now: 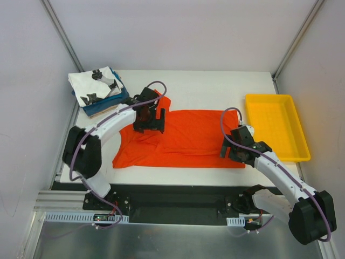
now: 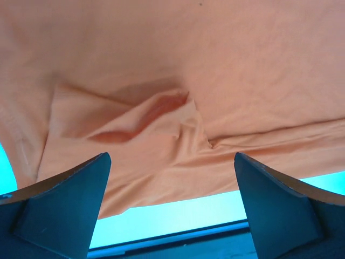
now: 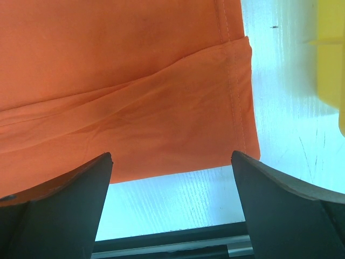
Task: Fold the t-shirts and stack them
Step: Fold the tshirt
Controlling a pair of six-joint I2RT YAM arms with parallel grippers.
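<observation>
- Table (image 1: 205,86): white, fills the mid of the top view.
- Orange tee (image 1: 188,137): lies flat in the mid of the table, w/ its long side going left to right. Its near long side is already folded in, I think, so this job looks to be under way.
- Yellow tray (image 1: 275,127): right side of the frame, just beside the tee's right edge but not touching it. Nothing in it.
- Pile in the upper left of the frame: white tee (image 1: 94,83) w/ black prints on top, blue tee (image 1: 123,93) under it, a bit of tan tee (image 1: 102,111) at the bottom. All look folded.
- Left gripper (image 1: 149,128): over the tee's upper left part. Its wrist view shows the fingers spread wide w/ nothing btwn them.
- Right gripper (image 1: 233,155): over the tee's lower right corner (image 3: 242,140). Fingers also spread wide, nothing held.
- Bump (image 2: 161,110): a small puffed-up fold of cloth in the mid of the left wrist view.
- How it will handle: the tee looks thin, soft and light. It should droop and crease when picked up, and it can't break. One layer may slip out of a weak pinch.
- Where to hold: prob. best at edges and corners, e.g. that lower right hem corner w/ its stitched seam, and the far left edge or sleeve. Pinch both ends together so the cloth lifts flat.
</observation>
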